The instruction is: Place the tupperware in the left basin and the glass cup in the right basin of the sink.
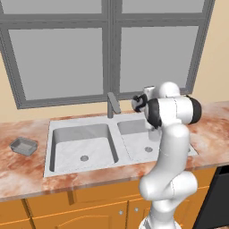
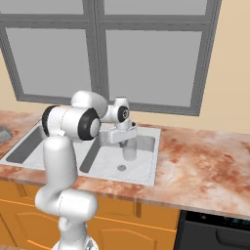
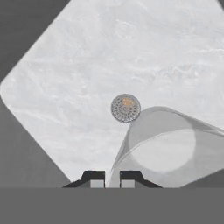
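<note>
- Glass cup point(image 2: 129, 150) hanging upright just below the gripper point(image 2: 125, 140), over the right basin point(image 2: 141, 163), its base above the basin floor near the round drain point(image 2: 121, 168).
- In the hand view, glass cup point(image 3: 168, 148) rising from beside the fingertips point(image 3: 97, 177), rim wall running up between the two dark tips, clear body spreading to the right of them.
- Gripper point(image 3: 113, 180) clenching the cup's rim wall, tips nearly together with only the thin glass between.
- Drain point(image 3: 125, 107) lying straight ahead of the gripper, just past the cup's edge, on the marbled floor of the right basin point(image 3: 109, 57).
- Left basin point(image 1: 80, 147) sitting on the far side of the centre divider from the gripper, with its own drain.
- Faucet point(image 1: 112, 103) standing behind the divider, close beside the wrist.
- Tupperware point(image 1: 23, 146) resting on the counter point(image 1: 27, 172) well apart from the gripper, beyond the left basin's outer rim, outside the sink point(image 1: 89, 123).
- Window point(image 1: 107, 44) spanning the wall behind the sink.
</note>
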Motion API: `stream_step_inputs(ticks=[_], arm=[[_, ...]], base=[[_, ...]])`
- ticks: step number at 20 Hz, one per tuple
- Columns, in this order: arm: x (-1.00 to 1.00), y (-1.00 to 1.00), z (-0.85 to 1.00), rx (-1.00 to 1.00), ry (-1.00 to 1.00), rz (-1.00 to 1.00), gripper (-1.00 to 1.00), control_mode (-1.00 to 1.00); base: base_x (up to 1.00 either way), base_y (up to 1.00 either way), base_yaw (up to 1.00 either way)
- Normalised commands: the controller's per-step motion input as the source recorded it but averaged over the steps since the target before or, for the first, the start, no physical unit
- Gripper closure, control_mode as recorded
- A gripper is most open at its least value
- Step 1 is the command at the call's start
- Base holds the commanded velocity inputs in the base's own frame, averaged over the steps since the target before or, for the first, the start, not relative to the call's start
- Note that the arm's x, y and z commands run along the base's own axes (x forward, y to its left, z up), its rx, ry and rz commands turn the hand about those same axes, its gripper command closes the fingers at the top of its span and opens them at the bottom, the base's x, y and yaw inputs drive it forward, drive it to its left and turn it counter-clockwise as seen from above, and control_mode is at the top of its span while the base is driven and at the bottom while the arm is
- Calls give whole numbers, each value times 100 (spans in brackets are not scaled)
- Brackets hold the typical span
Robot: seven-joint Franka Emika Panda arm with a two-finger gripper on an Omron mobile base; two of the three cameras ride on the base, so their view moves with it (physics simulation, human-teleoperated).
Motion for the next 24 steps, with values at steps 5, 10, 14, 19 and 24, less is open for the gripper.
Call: stream_step_inputs(ticks=[5, 10, 14, 19, 24], arm=[[33, -29, -42, 3, 0, 11, 100, -100], [37, -5, -25, 7, -4, 11, 100, -100], [22, -4, -28, 4, -1, 8, 100, -100], [1, 0, -33, -2, 0, 3, 100, -100], [0, 0, -24, -3, 0, 0, 100, -100]], base=[[0, 0, 0], [0, 0, 0], [0, 0, 0], [0, 0, 0], [0, 0, 0]])
